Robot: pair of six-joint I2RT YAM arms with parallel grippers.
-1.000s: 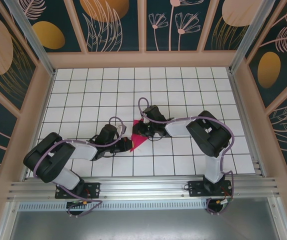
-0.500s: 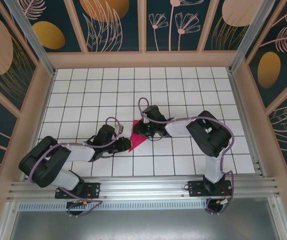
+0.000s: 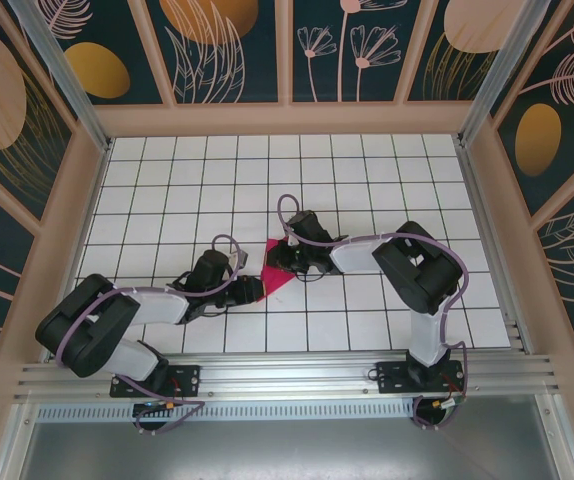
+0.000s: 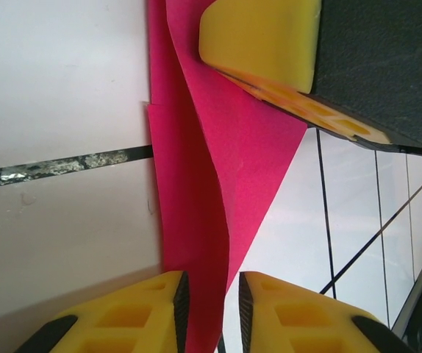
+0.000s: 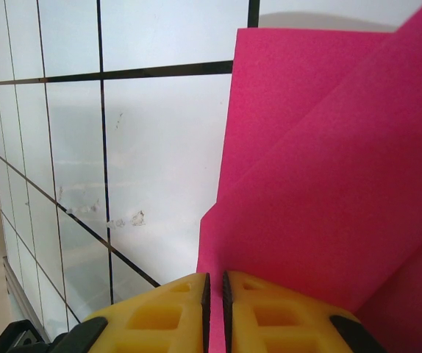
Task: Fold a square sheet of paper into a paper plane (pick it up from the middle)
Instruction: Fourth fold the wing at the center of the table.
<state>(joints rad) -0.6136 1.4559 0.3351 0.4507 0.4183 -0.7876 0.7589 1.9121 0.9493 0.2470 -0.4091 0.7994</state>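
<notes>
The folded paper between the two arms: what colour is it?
The folded paper is plain magenta-pink, with no pattern, clearest in the right wrist view.

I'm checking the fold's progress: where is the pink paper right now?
From the top view, the pink paper sits mid-table over the white tiles, between the left gripper and the right gripper, whose jaws pinch it.

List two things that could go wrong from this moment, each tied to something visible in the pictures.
1. The left gripper has its jaws slightly apart around the edge of the pink paper, so that end may slip out and the fold could spring open.
2. The right gripper is pinched shut on the paper farther along; a pull from it alone might twist or tear the sheet.
</notes>
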